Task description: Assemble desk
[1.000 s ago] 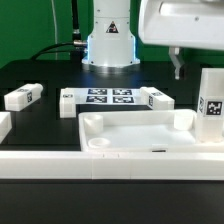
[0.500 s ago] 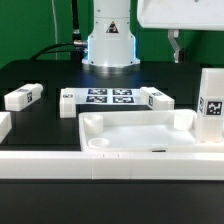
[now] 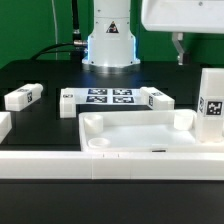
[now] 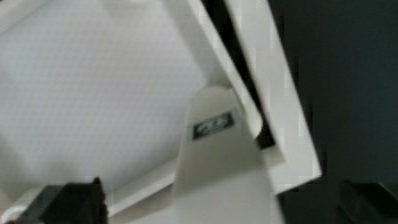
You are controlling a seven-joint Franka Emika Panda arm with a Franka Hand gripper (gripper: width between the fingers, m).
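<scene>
The pincer [image 3: 180, 57] hangs high in the upper right of the exterior view with its fingers apart and nothing between them. It is well above the black worktop [image 3: 45, 72].

The desk top [image 3: 140, 128] lies open side up across the lower middle of the frame. It sits just behind the long low rail [image 3: 60, 166], and a round socket shows empty in its near left corner. One leg stands seated in the near right socket, so the assembly is under way.

A lying leg [image 3: 22, 97] rests at the middle left, well apart from the desk top. A second lying leg [image 3: 158, 98] rests just right of the marker board [image 3: 108, 97]. An upright leg [image 3: 210, 105] stands at the right edge in the desk top's near right corner.

The wrist view is blurred. It shows a broad white surface and a tagged white part [image 4: 215, 128], but not clearly enough to tell which leg it is.

The step in hand appears to be the move away from the upright leg, already placed, towards the next leg. To do it well, the arm should:
- come straight down with the fingers kept wide and squared to the part's flat faces;
- straddle the part evenly rather than nudge it with one finger;
- close only once both fingers flank it.

A skewed descent could push the next leg out of line.
</scene>
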